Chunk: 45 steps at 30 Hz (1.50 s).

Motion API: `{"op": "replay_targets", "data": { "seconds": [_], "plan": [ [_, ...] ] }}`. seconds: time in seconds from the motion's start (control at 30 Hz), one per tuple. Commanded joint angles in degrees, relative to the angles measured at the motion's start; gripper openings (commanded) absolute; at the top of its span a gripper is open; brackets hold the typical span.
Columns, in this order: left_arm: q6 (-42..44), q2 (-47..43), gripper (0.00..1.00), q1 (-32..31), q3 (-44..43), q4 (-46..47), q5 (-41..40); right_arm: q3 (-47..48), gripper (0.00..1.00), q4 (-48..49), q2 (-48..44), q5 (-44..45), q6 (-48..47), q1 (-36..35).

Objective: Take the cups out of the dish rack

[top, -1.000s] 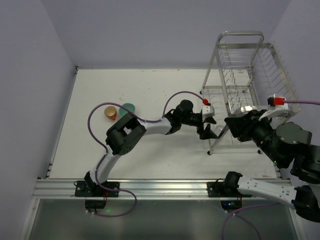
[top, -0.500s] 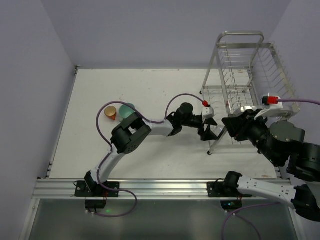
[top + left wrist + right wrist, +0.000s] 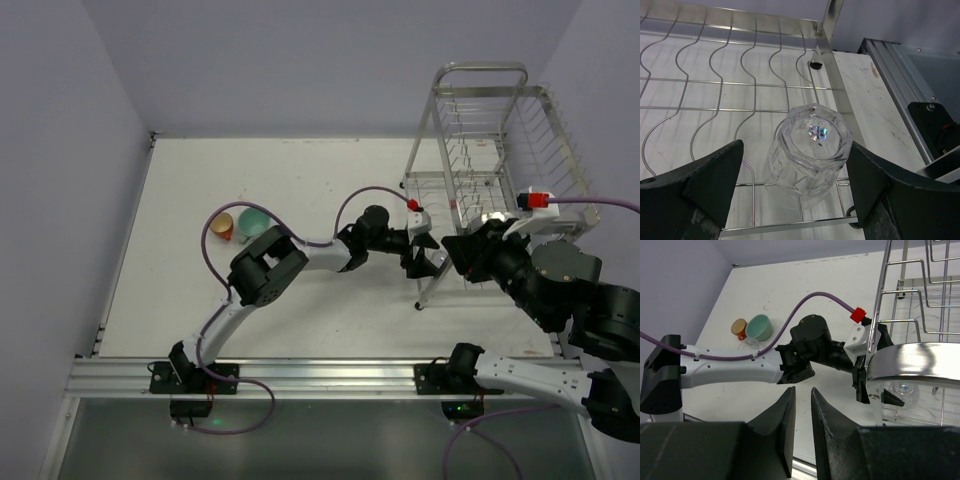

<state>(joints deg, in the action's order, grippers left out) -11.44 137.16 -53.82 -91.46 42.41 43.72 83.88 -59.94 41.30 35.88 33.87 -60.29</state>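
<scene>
The left tool (image 3: 795, 146) has pushed further right into the lower tier of the dish rack (image 3: 483, 68) over the last second. Its jaws now stand wide open either side of the upturned glass tumbler (image 3: 809, 162), touching nothing. So the last cup looks ready to be gripped. The orange-red mug (image 3: 221, 225) and mint-green mug (image 3: 254, 219) already sit together far left on the surface (image 3: 300, 170). The left arm lies low, elbow bent, forearm reaching right. The right tool (image 3: 801, 432), nearly closed and empty, hovers just near of the rack.
</scene>
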Motion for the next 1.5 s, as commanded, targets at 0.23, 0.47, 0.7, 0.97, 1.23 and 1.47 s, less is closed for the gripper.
{"op": "replay_targets", "data": {
  "seconds": [0.23,0.47,0.7,0.97,1.23,1.47],
  "plan": [
    [1.9,-0.1,0.48,-1.5,-1.8,1.4,-4.9,0.0,0.18,0.6,0.9,1.2,0.0,0.2],
    [2.3,-2.8,0.33,-1.5,1.2,3.9,-7.2,0.1,0.18,0.4,1.0,1.5,0.1,0.2],
    [-1.0,-7.4,0.15,-0.6,3.7,9.3,-12.8,-0.1,0.16,0.7,1.1,1.7,-0.1,0.2],
    [-22.3,-10.2,0.08,7.0,5.4,24.6,-15.6,0.2,0.14,1.3,1.5,1.8,-0.6,0.3],
    [-43.9,-14.0,0.00,14.6,11.1,34.4,-14.6,-0.6,0.13,3.0,1.7,1.7,-0.9,0.2],
    [-68.5,-21.7,0.00,22.2,25.4,43.9,-17.2,-1.1,0.12,8.4,4.4,-1.7,-2.7,0.2]
  ]
}}
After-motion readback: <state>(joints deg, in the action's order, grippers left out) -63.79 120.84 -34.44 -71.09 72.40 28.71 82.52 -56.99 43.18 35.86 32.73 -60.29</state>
